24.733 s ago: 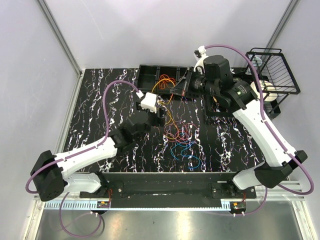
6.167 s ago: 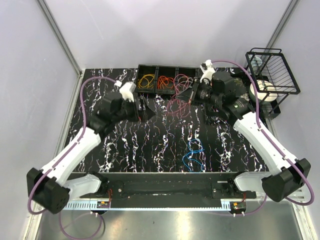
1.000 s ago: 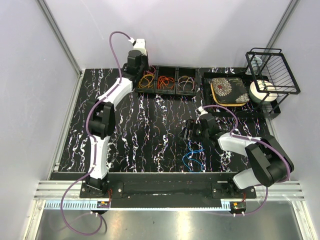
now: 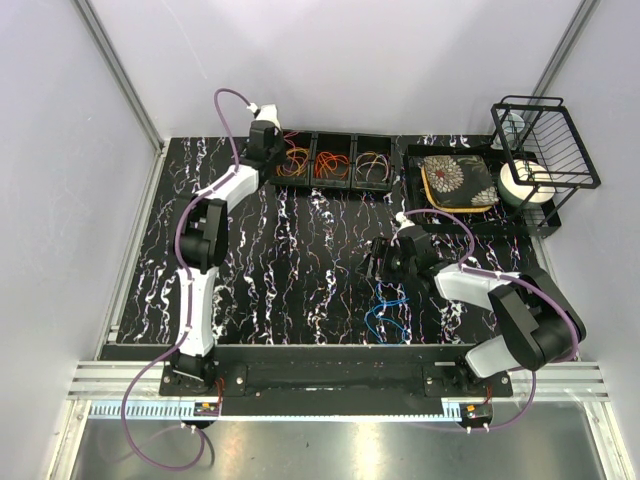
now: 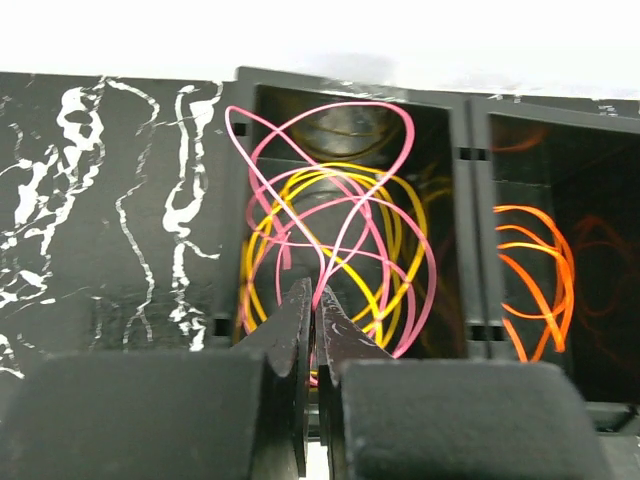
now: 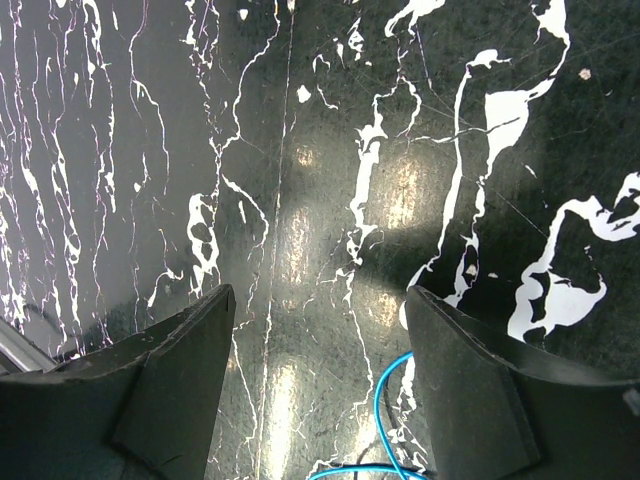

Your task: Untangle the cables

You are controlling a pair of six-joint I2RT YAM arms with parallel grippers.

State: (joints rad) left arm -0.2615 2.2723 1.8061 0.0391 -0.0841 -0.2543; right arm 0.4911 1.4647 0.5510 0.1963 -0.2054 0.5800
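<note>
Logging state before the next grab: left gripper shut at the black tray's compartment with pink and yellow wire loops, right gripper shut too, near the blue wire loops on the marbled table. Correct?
Not quite: the right gripper is open. Its jaws stand well apart in the right wrist view, with the thin blue wire loops close by on the table. The rest holds.

Black white-veined marble table (image 4: 300, 290), floral plate (image 4: 455, 182) in a shallow black tray (image 4: 412, 190), black 3-compartment bin (image 4: 335, 186) left of the plate, black wire rack (image 4: 530, 100) right of the plate, white round object (image 4: 525, 180) inside it.
</note>
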